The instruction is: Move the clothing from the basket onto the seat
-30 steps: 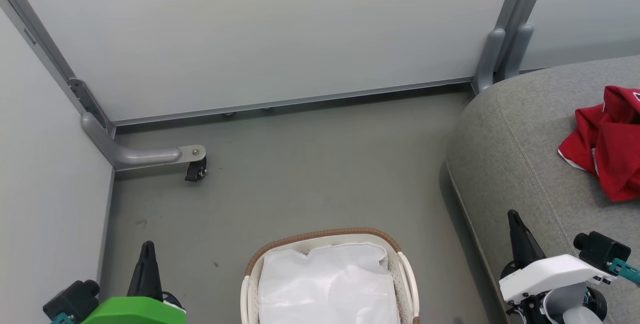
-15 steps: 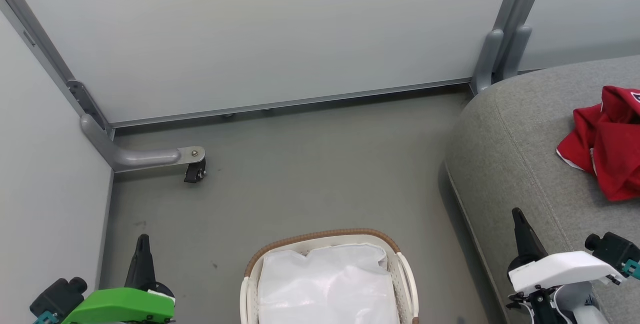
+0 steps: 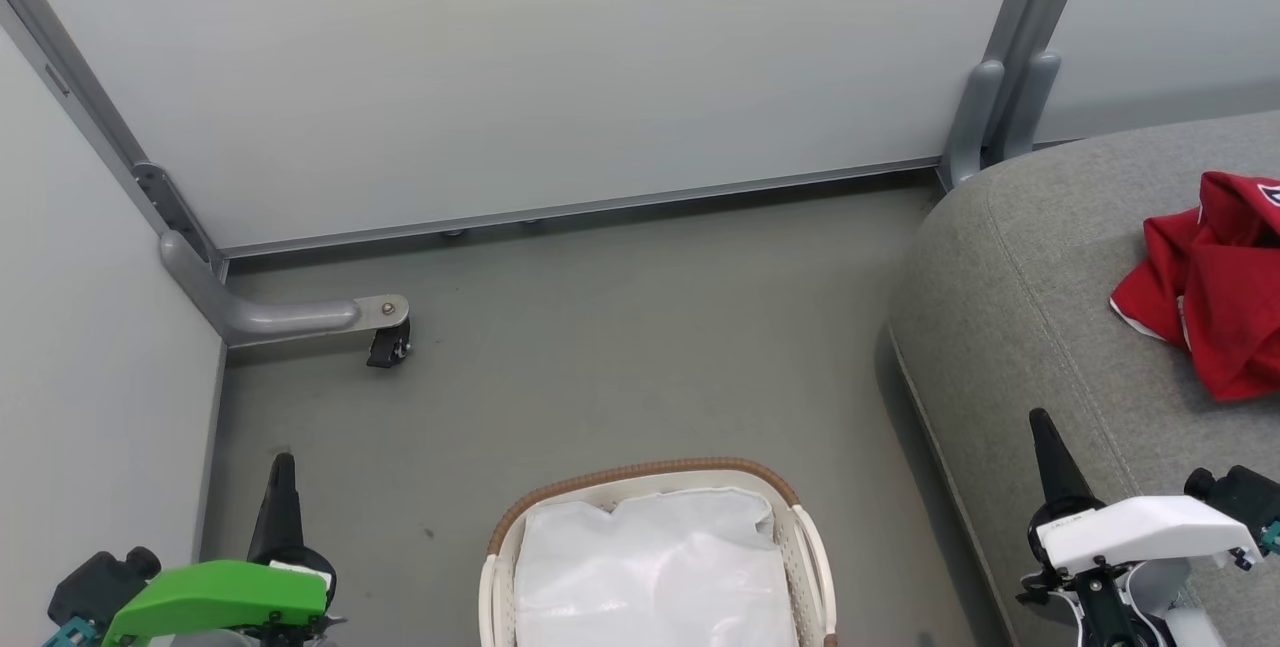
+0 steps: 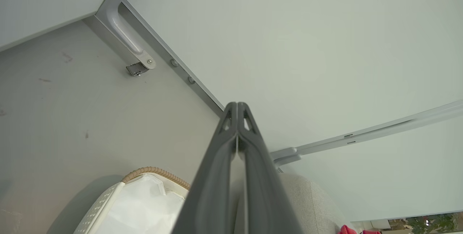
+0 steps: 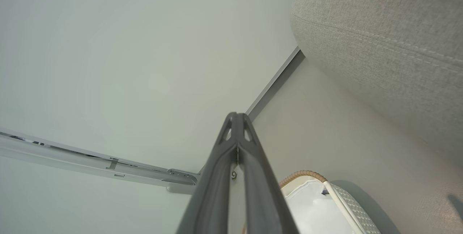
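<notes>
Head view: floor (image 3: pixel 600 357) between basket (image 3: pixel 640 472), seat (image 3: pixel 1010 307).

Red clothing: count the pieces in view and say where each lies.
1 red heap, on the seat at the right; it may be more than one garment bunched together. The basket holds a white liner, no red, but its near end is cut off.

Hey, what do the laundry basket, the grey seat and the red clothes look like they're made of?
The oval white basket: likely smooth plastic, given its perforated wall; its brown rim looks woven, maybe rattan. The large grey seat: matte woven upholstery with stitched seams. The red clothing: soft fabric, creased.
</notes>
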You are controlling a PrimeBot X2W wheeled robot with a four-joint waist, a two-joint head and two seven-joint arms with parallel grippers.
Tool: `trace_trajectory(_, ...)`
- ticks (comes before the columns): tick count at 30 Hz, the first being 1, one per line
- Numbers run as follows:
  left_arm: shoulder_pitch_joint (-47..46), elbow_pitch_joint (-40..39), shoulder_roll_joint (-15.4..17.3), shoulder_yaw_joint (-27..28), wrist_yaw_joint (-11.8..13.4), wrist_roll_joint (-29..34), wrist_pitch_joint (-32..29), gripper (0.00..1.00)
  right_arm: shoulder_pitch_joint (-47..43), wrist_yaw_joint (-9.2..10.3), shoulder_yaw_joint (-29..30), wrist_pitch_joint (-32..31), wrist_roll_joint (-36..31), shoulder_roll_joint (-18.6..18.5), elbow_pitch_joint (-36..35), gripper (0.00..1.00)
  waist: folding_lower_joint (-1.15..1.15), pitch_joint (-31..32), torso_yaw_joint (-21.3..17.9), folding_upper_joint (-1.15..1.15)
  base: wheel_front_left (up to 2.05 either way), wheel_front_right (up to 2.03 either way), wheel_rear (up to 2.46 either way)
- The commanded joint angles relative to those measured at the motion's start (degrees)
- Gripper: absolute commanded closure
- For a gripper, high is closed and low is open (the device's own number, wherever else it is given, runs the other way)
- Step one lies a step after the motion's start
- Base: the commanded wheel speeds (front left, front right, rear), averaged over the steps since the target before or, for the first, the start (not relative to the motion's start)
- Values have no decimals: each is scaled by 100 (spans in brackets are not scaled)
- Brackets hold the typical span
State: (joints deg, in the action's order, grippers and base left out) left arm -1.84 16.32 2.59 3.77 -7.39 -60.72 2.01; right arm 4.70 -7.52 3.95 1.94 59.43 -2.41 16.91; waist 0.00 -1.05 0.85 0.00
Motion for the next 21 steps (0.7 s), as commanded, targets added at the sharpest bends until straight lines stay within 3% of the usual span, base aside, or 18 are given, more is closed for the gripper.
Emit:
trace_trajectory(1,-157,-82,35,39,-9,-173,-45,100,122,2,30,-48,185,-40,-91,100,0,2,-2,0,0,0,0)
trace_trajectory(21,-278,-139,40,127,-12,-1263,-346,100,139,3,118,-346,1318,-48,-170,100,0,28,-27,0,0,0,0)
